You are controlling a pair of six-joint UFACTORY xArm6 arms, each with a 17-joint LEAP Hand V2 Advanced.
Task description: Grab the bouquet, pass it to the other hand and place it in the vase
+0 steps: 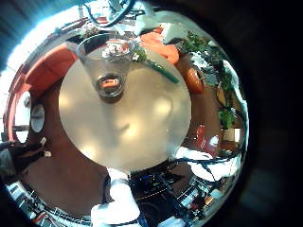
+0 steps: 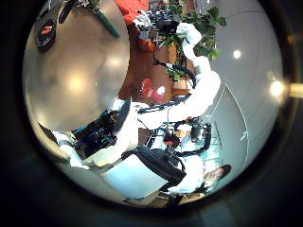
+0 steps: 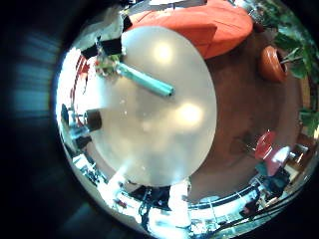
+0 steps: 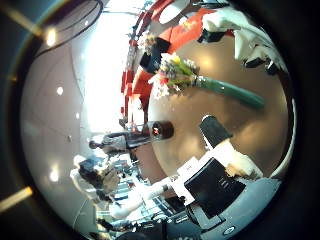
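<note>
both palm cameras sit well above the pale round tabletop, so the whole disc shows. on it lies the bouquet of pale blossoms on a long green stem bundle, flat on its side, free of both arms. the dark vase stands upright near the rim, apart from the flowers.

read the tabletop as a dial with the vase at twelve o'clock: the blossoms sit near the rim at about one or two o'clock, and the stems run inward from there toward the dial's centre.

the right thumb side palm view shows the same layout: bouquet on the tabletop, vase beside the blossom end, not touching it. the left little finger side palm view has the vase just in front of the blossoms.

the left robot hand shows as black and white parts close to its own camera. it grasps nothing, but i cannot tell whether its fingers are straight or curled. the same goes for the right robot hand: it holds nothing, and its finger pose cannot be told. orange seats stand on the floor beyond the tabletop.
</note>
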